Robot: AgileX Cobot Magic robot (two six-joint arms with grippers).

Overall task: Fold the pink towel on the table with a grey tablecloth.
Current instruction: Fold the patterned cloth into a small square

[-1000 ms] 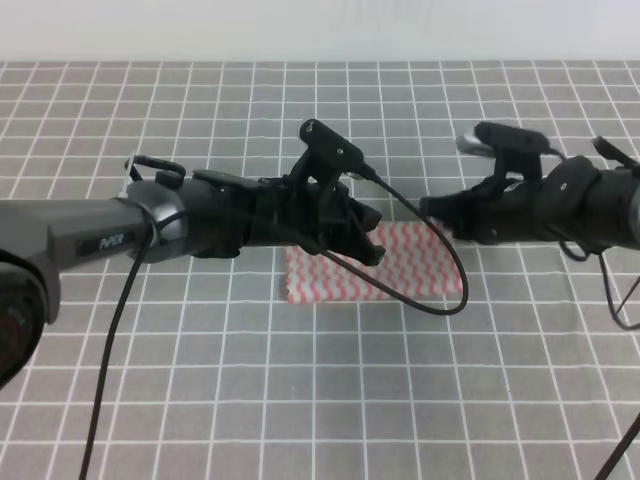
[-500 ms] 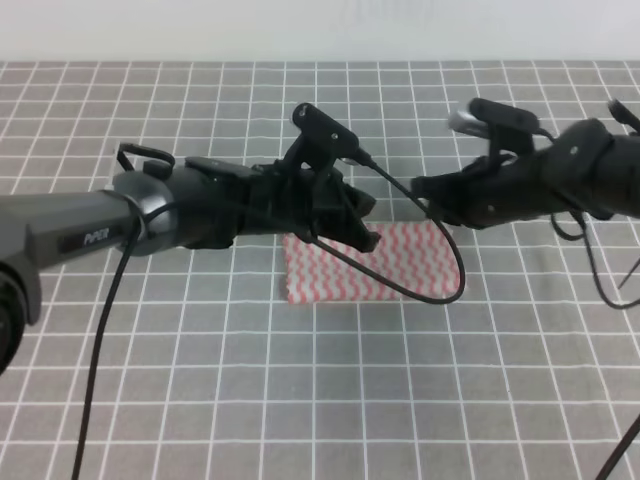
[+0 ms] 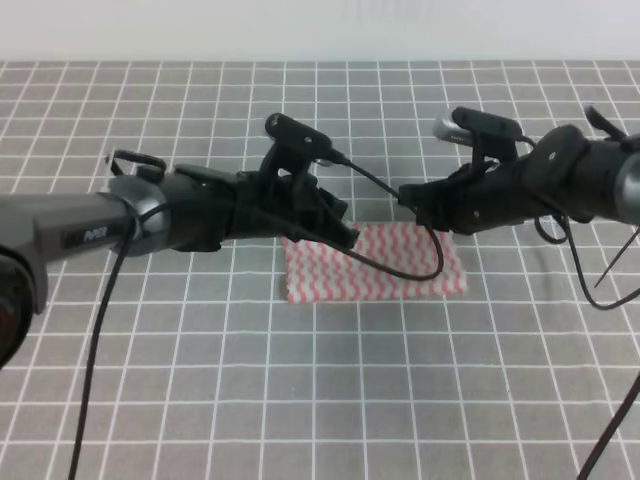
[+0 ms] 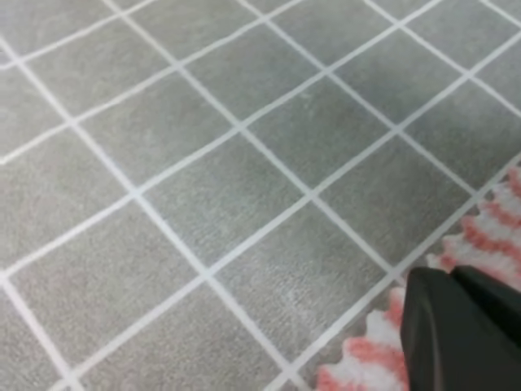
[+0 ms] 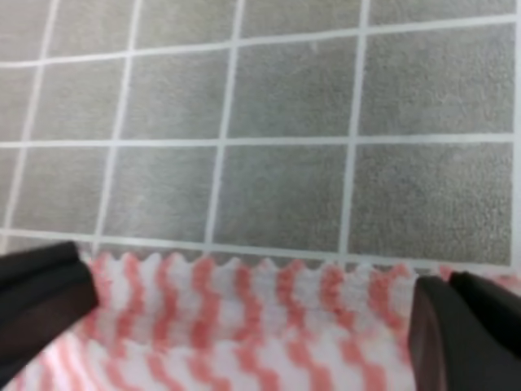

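Observation:
The pink towel (image 3: 385, 270) lies flat on the table with a grey tablecloth (image 3: 200, 380) as a wide rectangle with wavy pink-red and white stripes. My left gripper (image 3: 345, 232) hovers over its back left corner. The left wrist view shows one black finger (image 4: 464, 326) by the towel's pinked edge (image 4: 366, 362), with nothing held. My right gripper (image 3: 412, 205) hangs just behind the towel's back edge. In the right wrist view its fingers (image 5: 41, 293) stand wide apart over the towel (image 5: 244, 314), gripping nothing.
A black cable (image 3: 400, 270) from the left arm loops low across the towel. Another cable (image 3: 95, 370) hangs down at the left. The grid cloth runs to a pale wall at the back (image 3: 320, 30).
Both grippers have moved to the left, the left one away from the towel's middle and the right one nearer to it. The towel has stayed as it was, and more of its right part shows.

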